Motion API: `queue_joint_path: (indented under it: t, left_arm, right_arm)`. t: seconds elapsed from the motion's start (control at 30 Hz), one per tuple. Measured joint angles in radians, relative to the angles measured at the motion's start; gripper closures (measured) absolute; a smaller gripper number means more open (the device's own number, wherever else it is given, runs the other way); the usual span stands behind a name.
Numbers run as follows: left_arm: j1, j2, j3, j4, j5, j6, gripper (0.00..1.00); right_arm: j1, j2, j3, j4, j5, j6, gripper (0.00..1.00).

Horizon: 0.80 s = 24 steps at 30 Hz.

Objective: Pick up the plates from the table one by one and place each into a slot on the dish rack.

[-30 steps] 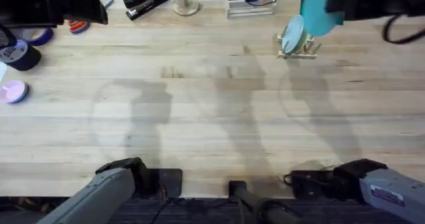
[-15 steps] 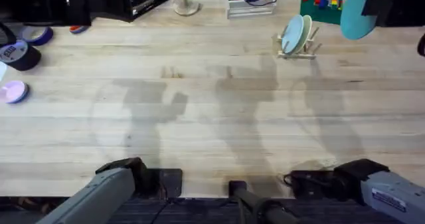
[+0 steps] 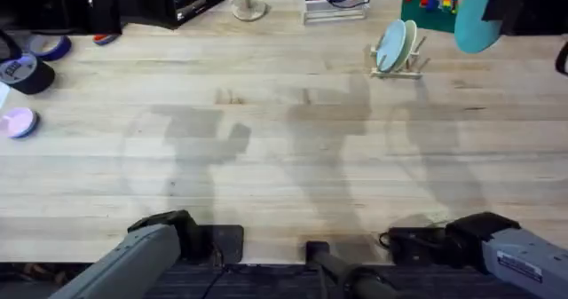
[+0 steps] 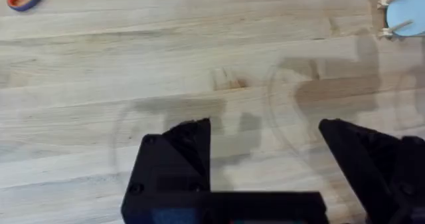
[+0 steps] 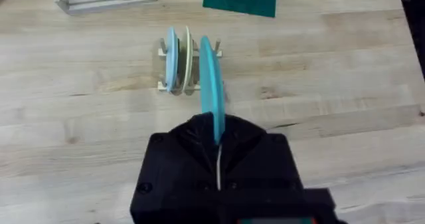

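Left arm link [image 3: 124,263]: plain grey tube ending in a black joint.
Right arm link [image 3: 519,255]: grey, small printed label, black joint.
Left gripper [image 4: 265,161]: two matte black angular fingers.
Right gripper [image 5: 218,159]: blocky matte black housing.

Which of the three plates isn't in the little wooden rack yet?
The bright sky-blue plate. The right pincer holds it on edge above the table, while the whitish-blue plate and cream plate stand in the rack.

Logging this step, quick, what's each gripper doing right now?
Left gripper: open, empty, above the table.
Right gripper: closed on the blue plate.
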<state>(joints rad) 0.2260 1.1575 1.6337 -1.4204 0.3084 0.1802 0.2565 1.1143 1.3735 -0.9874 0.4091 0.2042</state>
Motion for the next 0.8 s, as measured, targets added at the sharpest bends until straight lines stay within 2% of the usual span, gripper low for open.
queue_joint_path:
  t: [0.33, 0.5, 0.8]
  left_arm:
    - [0.000, 0.000, 0.000, 0.000, 0.000, 0.000, 0.006]
    - [0.000, 0.000, 0.000, 0.000, 0.000, 0.000, 0.006]
    - [0.000, 0.000, 0.000, 0.000, 0.000, 0.000, 0.006]
  right_arm:
    - [-0.009, 0.072, 0.000, 0.005, 0.006, 0.002, 0.973]
    - [-0.051, 0.094, 0.000, 0.009, 0.005, 0.002, 0.973]
    - [-0.146, 0.106, 0.000, 0.034, -0.076, -0.004, 0.974]
